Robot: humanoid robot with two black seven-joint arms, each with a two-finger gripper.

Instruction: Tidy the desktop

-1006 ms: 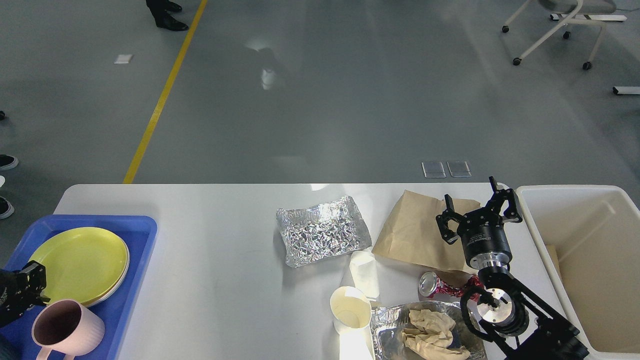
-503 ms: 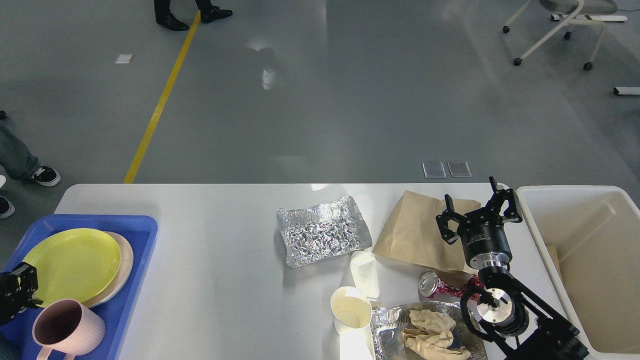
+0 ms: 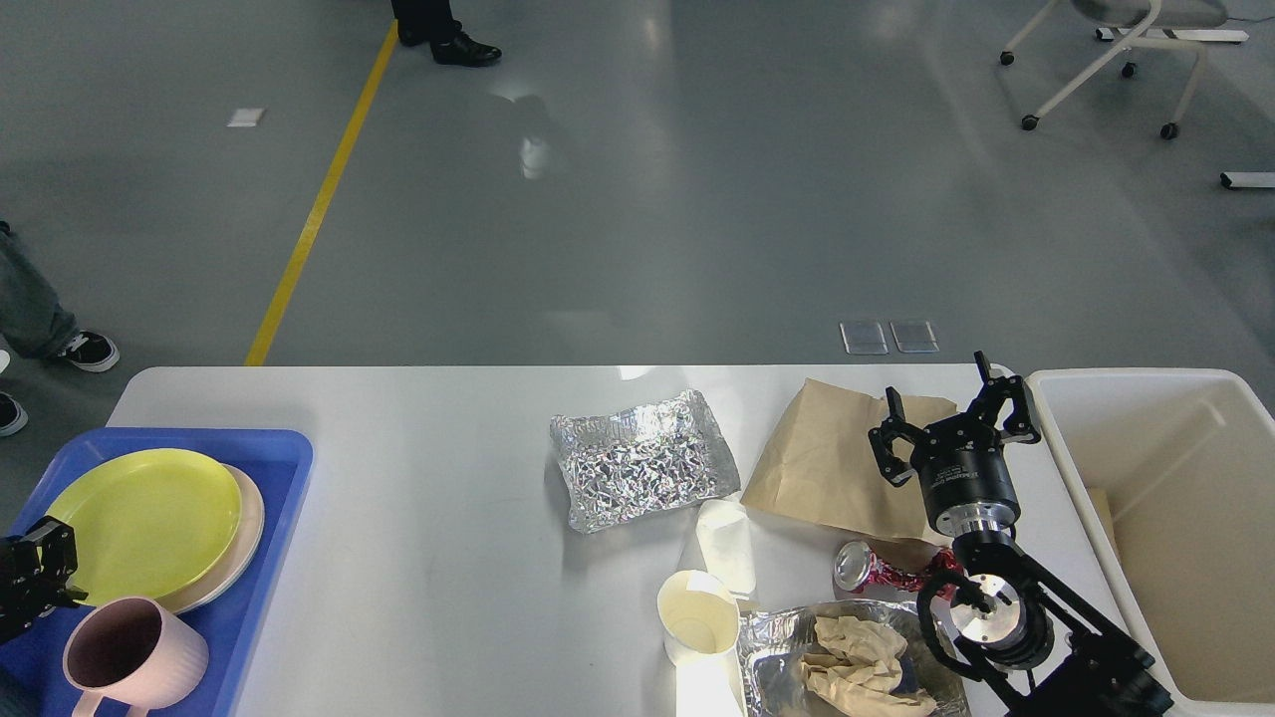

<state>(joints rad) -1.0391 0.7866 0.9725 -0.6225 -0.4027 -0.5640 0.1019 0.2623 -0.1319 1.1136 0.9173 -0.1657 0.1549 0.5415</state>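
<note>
The white counter point(image 3: 448, 558) fills the lower view, bin point(image 3: 1195, 438) at its right end, tray point(image 3: 269, 558) at its left. Right hand point(image 3: 951, 408) hangs released above the paper bag point(image 3: 817, 458). Left hand point(image 3: 40, 573) beside the yellow plate point(image 3: 139, 518); grip unclear.

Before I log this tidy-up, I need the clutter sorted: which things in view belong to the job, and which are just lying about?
Job: desktop; foil sheet; paper bag; crushed can; paper cup; foil tray with crumpled paper; bin; blue tray with plates and mug.

Lying about: chair; floor line.
</note>
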